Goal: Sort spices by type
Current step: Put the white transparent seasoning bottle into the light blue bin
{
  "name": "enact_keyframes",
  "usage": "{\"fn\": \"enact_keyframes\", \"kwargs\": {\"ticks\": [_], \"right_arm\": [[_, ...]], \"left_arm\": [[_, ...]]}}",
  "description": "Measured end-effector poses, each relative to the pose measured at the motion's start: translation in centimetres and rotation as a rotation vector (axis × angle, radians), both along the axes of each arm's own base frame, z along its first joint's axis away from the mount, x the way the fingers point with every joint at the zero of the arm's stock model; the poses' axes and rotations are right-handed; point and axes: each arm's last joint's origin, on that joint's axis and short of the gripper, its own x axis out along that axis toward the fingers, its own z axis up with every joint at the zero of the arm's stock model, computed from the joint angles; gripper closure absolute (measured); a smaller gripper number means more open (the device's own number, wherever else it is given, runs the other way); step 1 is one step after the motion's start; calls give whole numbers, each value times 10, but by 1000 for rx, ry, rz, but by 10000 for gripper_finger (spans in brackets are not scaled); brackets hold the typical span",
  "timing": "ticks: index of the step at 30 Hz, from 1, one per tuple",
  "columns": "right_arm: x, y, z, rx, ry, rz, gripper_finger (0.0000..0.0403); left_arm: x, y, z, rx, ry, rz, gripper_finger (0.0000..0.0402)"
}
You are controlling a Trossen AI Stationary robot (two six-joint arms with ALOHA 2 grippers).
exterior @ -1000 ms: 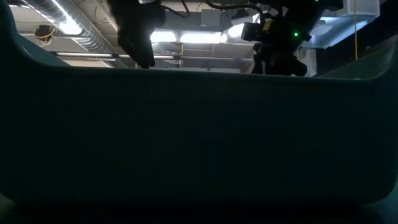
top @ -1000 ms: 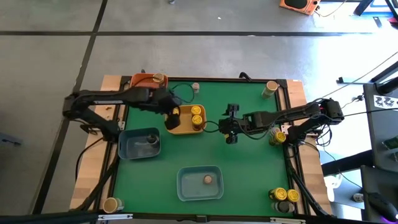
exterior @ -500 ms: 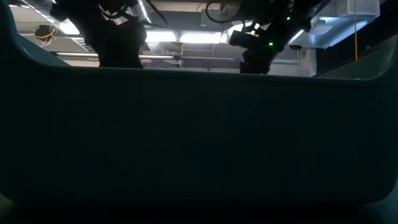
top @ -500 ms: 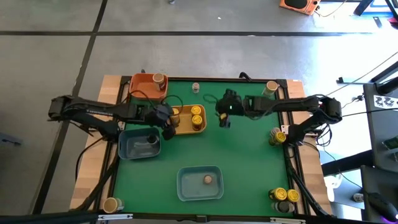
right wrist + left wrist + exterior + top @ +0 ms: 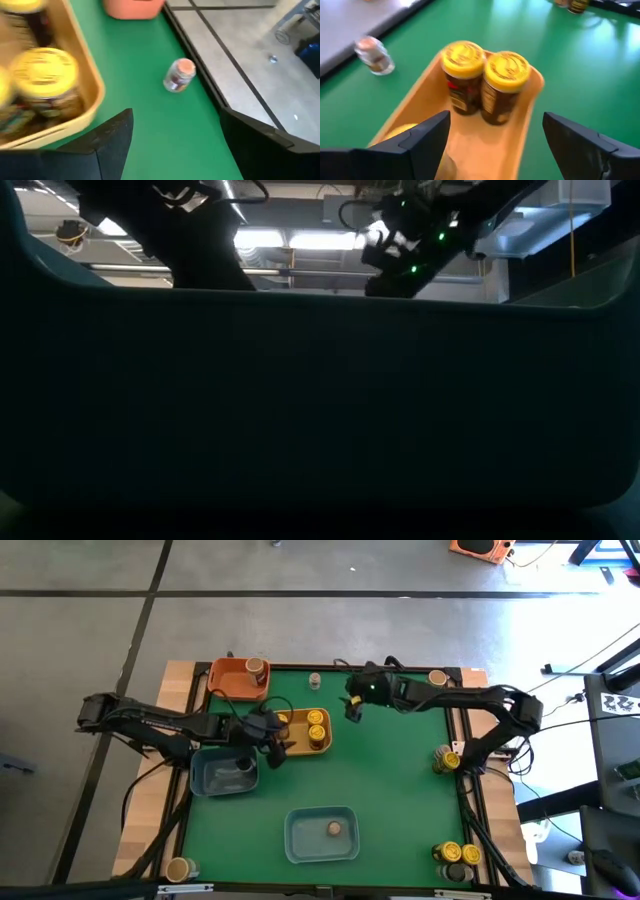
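From above, we see a flat green mat (image 5: 390, 790) framed by pale wood, with the left gripper (image 5: 276, 748) hanging over the lower left corner of a rectangular yellow plastic tray (image 5: 299, 743), its fingers apart and empty. Two yellow-lidded cylindrical jars (image 5: 317, 726) stand upright in the tray's right half and a third yellow lid (image 5: 283, 720) shows at its upper left. The right gripper (image 5: 352, 707), fingers spread and holding nothing, hovers above centre, just right of a small clear jar with a tan lid (image 5: 314, 680) standing near the mat's upper edge. An orange rectangular tray (image 5: 232, 683) at upper left holds one tan-lidded jar (image 5: 255, 667); a translucent blue tub (image 5: 208, 780) at left holds a dark-lidded jar (image 5: 244, 763); a second blue tub (image 5: 302, 845) at lower centre holds a small tan-lidded jar (image 5: 335, 829). More jars stand at the right edge (image 5: 449, 759) and lower right corner (image 5: 456, 858). In the low view a dark blue tub wall (image 5: 320, 410) blocks nearly everything; both arms and the lit ceiling show over its rim. In the left wrist view, patterned lids top the two dark-labelled jars (image 5: 485, 85) at centre, and the clear jar (image 5: 374, 54) stands at upper left. In the right wrist view, that clear jar (image 5: 179, 75) stands on the mat at upper centre, beside the grey floor edge, with the yellow tray's rounded corner (image 5: 92, 95) at left.
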Motion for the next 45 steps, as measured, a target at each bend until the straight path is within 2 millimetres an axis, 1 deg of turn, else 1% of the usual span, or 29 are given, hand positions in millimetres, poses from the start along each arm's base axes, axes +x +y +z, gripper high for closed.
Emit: {"fn": "enact_keyframes", "kwargs": {"ticks": [7,10,13,17,20,23,27,30,34,36,39,45], "right_arm": [[9,-40,-24,-4,-81,-23,107],[9,-50,-31,-13,-79,-27,107],[8,-52,-32,-23,-68,-22,107],[11,-47,-28,-43,-84,3,107],[12,-46,-24,-57,-103,7,107],[11,-46,-24,-55,-100,5,107],[11,-47,-25,-55,-97,1,107],[11,-47,-26,-53,-87,-4,107],[11,-47,-25,-54,-89,-4,107],[11,-47,-25,-52,-92,-6,107],[11,-46,-25,-50,-91,-7,107],[9,-46,-28,-34,-64,-7,107]], "left_arm": [[2,12,4,81,-15,22,86],[3,20,9,105,-62,51,86],[4,32,13,131,-100,90,86],[1,54,17,140,-145,185,86],[-2,70,21,143,-149,253,86],[-1,85,29,151,-145,299,86],[10,107,35,155,-130,356,86],[20,128,38,142,-99,407,86],[35,156,38,90,-53,473,86],[43,168,38,51,-25,469,86],[57,185,32,4,30,472,86],[78,216,11,-51,111,502,86]]}}
